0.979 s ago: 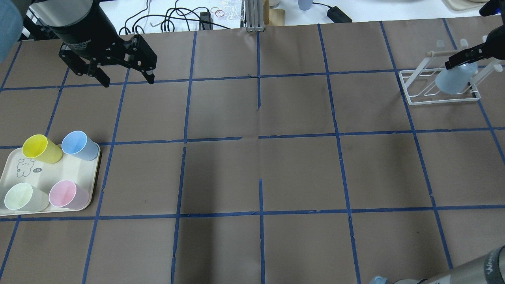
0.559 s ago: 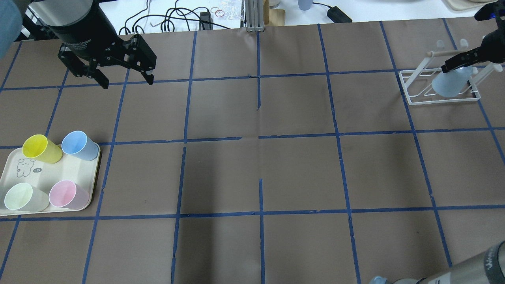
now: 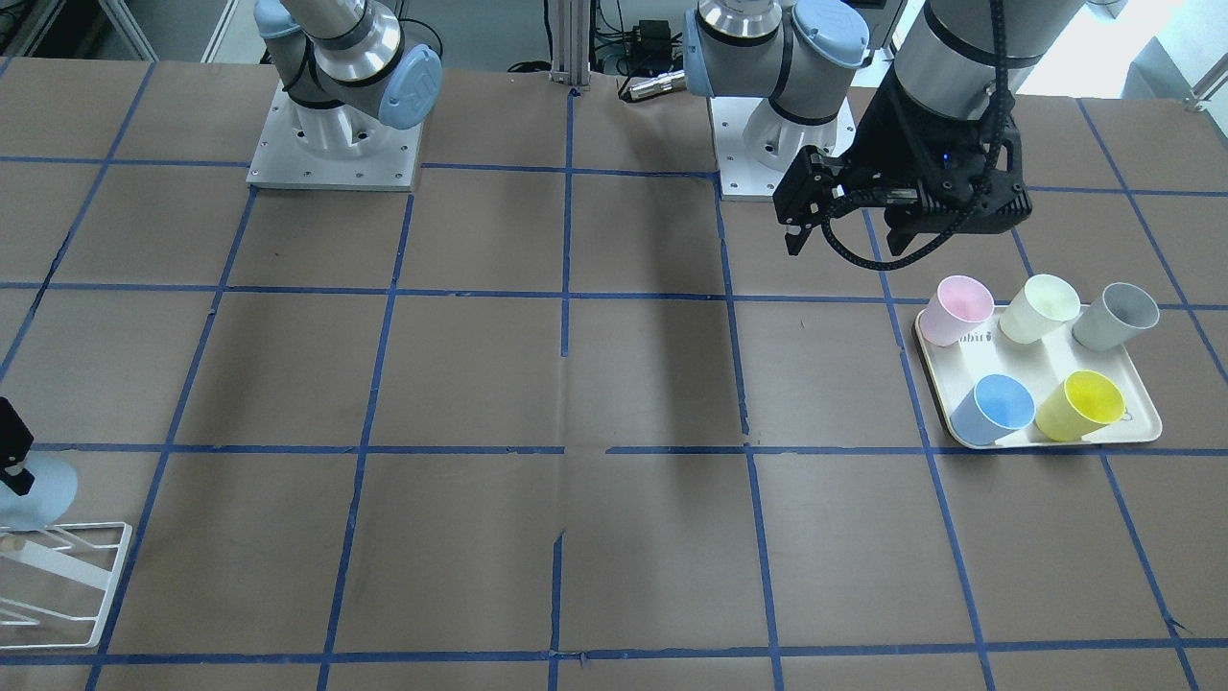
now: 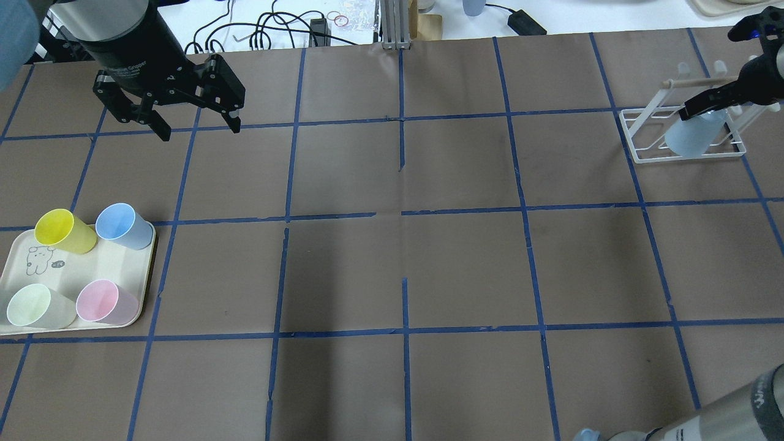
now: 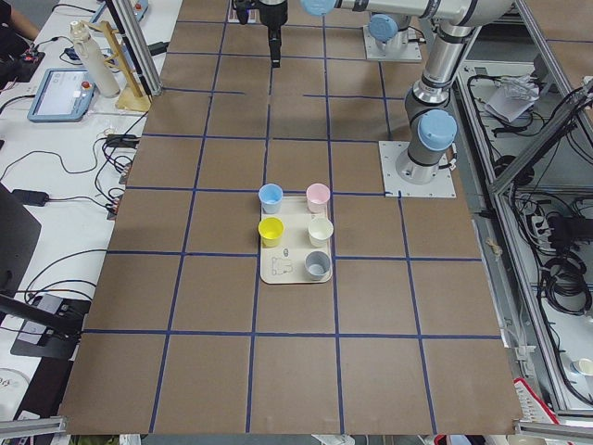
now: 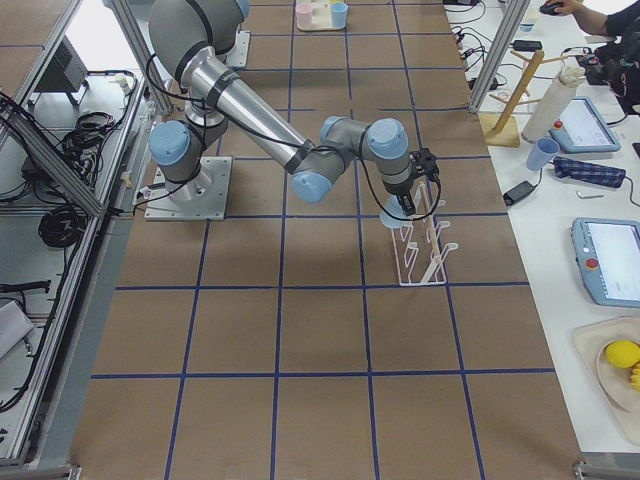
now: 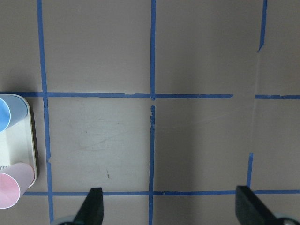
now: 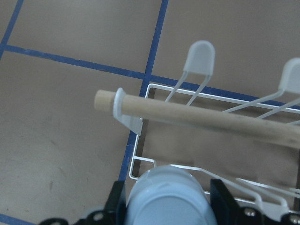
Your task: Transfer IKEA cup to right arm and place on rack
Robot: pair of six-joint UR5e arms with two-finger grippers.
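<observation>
My right gripper (image 4: 704,103) is shut on the pale powder-blue IKEA cup (image 4: 692,138) and holds it mouth down, tilted, over the slanted bars of the white wire rack (image 4: 637,144) at the far right. In the right wrist view the cup's base (image 8: 168,197) sits between the black fingers (image 8: 222,197), just in front of the rack's wooden peg (image 8: 211,117). The front-facing view shows the cup (image 3: 38,489) above the rack (image 3: 67,566). My left gripper (image 4: 199,130) hangs open and empty above the table's left side; the left wrist view (image 7: 171,211) shows only table between its fingers.
A cream tray (image 4: 61,269) at the near left carries yellow (image 4: 61,229), deeper-blue (image 4: 122,225), pale green (image 4: 33,306) and pink (image 4: 104,301) cups, plus a grey cup (image 3: 1118,317). Cables and gear lie beyond the table's far edge.
My right gripper has carried the IKEA cup a little lower over the rack's bars. The left gripper has stayed almost still and open.
</observation>
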